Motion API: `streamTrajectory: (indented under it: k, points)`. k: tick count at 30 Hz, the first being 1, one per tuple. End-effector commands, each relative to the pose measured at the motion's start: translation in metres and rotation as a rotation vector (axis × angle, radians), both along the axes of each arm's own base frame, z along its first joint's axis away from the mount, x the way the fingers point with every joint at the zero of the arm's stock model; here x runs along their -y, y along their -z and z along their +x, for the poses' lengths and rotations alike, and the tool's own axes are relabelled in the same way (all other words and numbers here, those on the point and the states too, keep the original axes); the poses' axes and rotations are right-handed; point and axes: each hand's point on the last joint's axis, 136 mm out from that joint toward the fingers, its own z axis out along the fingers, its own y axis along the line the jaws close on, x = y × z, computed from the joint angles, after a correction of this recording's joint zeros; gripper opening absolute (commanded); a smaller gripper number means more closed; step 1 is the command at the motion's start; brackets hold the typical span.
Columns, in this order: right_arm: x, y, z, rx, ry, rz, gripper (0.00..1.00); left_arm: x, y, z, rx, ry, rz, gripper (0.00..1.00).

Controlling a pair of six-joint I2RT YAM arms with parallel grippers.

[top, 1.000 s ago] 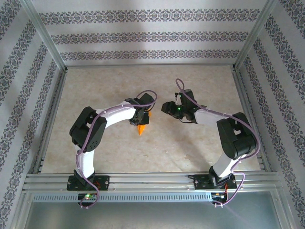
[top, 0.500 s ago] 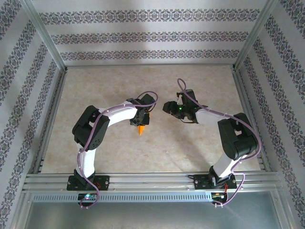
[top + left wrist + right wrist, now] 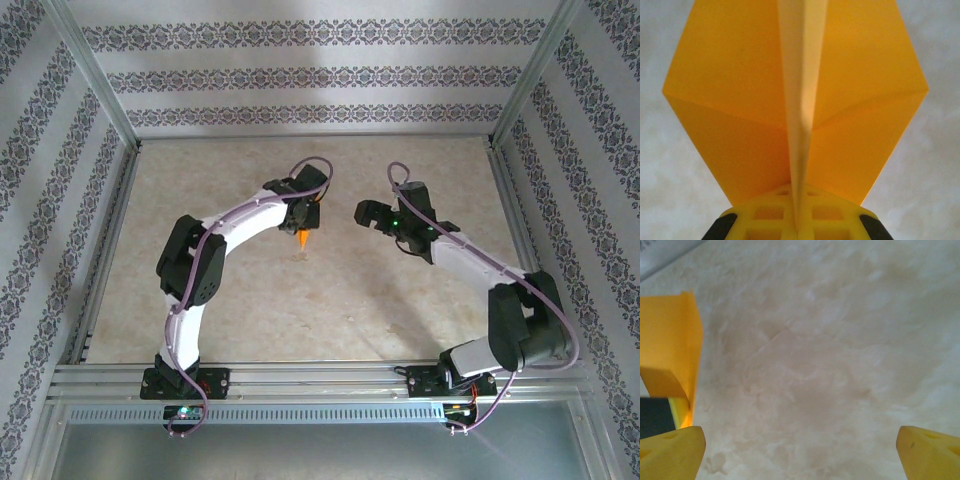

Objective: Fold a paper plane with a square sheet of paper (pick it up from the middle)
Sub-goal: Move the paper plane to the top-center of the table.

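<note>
my left tool (image 3: 305, 212) grips the paper plane (image 3: 303, 238)
tip seemingly toward 6 o'clock; my right tool (image 3: 368, 212) spread wide at its 3 o'clock

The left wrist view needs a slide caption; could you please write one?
Left gripper pinches the orange paper plane along its centre crease, wings spread.

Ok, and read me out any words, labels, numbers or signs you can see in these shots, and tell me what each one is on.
No readable text anywhere.
The paper plane, held in the left tool: plain orange, no print.
The right tool: bare yellow fingers, no marking.
The walls: bands of repeating ornament, not letters.
The right arm's green light: a lamp only; any label near it is too small to read.
</note>
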Motion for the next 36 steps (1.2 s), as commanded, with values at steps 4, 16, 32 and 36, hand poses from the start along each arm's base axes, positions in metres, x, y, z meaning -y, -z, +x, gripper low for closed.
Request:
streamTrajectory:
  k: [4,16,32,36]
  points:
    - [0.036,0.003,-0.006,0.003,0.066,-0.048,0.98,-0.011,0.016,0.039,-0.020,-0.029,0.061,0.04]
    - [0.029,0.013,-0.007,-0.022,-0.003,-0.048,0.98,-0.014,0.045,0.063,-0.084,-0.067,0.105,0.05]
    - [0.025,0.019,-0.007,-0.042,-0.014,-0.031,0.98,-0.016,0.065,0.071,-0.119,-0.079,0.126,0.23]
    - [0.024,0.019,-0.005,-0.047,-0.017,-0.024,0.98,-0.016,0.067,0.070,-0.126,-0.077,0.124,0.27]
